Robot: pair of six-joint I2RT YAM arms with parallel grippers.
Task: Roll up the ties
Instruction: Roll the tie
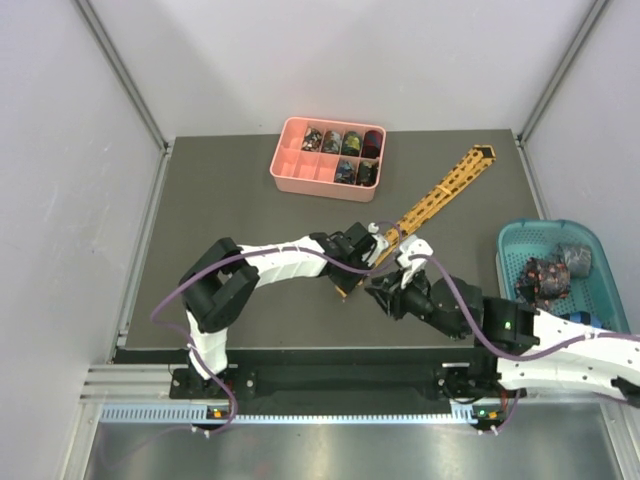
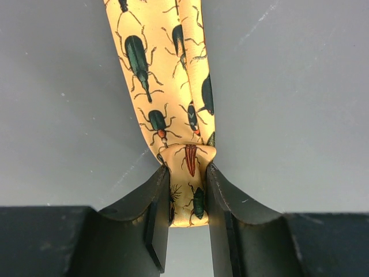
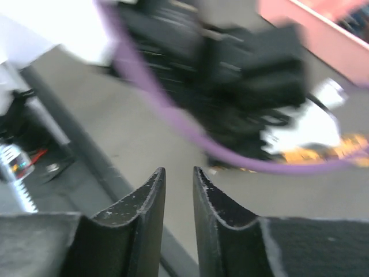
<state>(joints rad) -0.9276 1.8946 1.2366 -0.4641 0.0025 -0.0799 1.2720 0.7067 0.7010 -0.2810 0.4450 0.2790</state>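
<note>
The left gripper (image 2: 188, 173) is clamped on one end of the yellow tie (image 1: 441, 189). The end is folded over, and the two black fingers squeeze it from both sides. The tie has little green and black beetles on it. From the pinched end, near the middle of the top view, the tie lies flat on the dark table (image 1: 220, 200) in a straight line. It runs up to the upper right.

Above the gripper, at the top middle, sits the pink tray (image 1: 300, 187). Small rolled ties (image 1: 345, 145) fill the boxes on its right side.

The right gripper (image 3: 179, 171) is just to the right of the pinched end. Its fingers are a little apart, with a thin gap and nothing between them. This view is blurry, so it may not be touching the tie.

At the far right is the teal basket (image 1: 548, 226) with dark ties (image 1: 545, 275) bunched inside.
</note>
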